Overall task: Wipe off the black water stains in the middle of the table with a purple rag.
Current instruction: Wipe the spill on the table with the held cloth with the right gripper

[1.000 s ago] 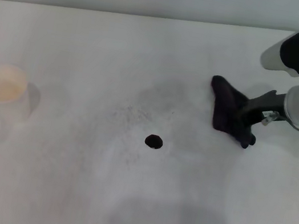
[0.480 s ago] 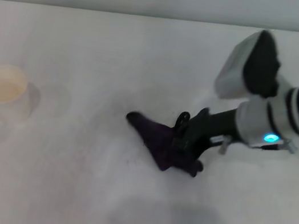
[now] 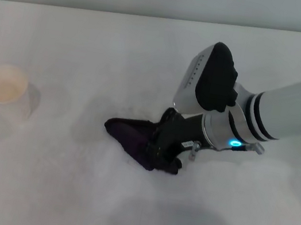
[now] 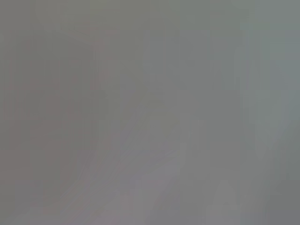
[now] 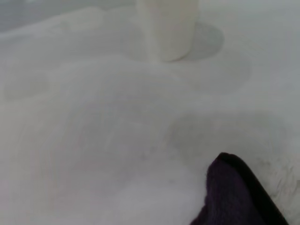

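- One broad white bench (image 3: 55, 189) carries everything, and the right arm reaches across it from the robot's right, so the wiping stroke itself looks to be the step in hand
- Right tool (image 3: 163, 144) sits low at mid-bench, clamped on the purple rag (image 3: 134, 136), which lies flat on the surface and trails out ahead of the fingers with a thin corner pointing away from them
- Pale cup (image 3: 4, 89) stands well beyond the rag's leading corner, far out of the stroke's path; the right wrist view shows it past the rag's edge (image 5: 234, 192)
- No black water stains show in any view: if a blot remains it lies under the rag or the tool, so whether it is gone cannot be told
- Next move, as I judge it, calls for downward pressure held through another pass, then a lift to check
- Left tool is out of sight, and its wrist view shows only featureless grey
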Available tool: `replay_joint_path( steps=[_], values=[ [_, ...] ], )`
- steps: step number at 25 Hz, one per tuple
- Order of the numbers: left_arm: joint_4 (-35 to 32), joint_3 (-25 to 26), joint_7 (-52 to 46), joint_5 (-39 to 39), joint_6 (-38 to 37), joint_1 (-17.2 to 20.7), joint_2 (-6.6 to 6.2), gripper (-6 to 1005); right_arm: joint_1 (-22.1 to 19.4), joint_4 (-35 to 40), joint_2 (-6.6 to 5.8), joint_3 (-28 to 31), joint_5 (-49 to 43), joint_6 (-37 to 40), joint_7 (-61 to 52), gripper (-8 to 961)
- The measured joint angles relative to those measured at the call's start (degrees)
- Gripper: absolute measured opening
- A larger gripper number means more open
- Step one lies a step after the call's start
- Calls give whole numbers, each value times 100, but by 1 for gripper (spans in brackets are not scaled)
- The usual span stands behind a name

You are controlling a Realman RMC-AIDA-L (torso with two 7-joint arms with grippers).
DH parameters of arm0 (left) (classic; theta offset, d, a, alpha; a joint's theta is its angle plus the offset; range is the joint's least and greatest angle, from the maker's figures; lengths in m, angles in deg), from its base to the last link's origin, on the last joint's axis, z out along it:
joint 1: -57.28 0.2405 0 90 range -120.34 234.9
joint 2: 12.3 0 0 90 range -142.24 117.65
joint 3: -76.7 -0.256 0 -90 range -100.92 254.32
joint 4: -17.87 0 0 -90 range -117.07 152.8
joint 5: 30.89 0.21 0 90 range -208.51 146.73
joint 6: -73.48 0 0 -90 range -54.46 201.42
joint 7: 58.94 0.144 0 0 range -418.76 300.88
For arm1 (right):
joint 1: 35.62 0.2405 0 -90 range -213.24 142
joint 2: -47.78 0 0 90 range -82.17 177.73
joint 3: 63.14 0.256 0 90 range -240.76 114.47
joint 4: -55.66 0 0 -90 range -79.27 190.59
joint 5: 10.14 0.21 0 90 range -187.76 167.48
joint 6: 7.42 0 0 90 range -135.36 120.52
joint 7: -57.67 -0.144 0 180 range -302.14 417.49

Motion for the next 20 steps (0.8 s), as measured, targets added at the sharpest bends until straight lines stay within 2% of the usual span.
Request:
replay_joint_path(
  steps=[6, 10, 14, 20],
  values=[
    [6, 5, 1, 0, -12, 26, 0, 888, 32, -115, -51, 43, -74, 773, -26, 102],
    [6, 9, 17, 0, -21, 37, 0, 888, 161, -396, -61, 374, -218, 1106, -35, 100],
    [4, 10, 25, 0, -24, 37, -4, 887, 239, -555, -51, 769, -141, 951, -60, 100],
    [2, 174, 30, 0, -33, 35, -8, 887, 357, -520, -15, 600, 38, 250, -20, 100]
  ],
)
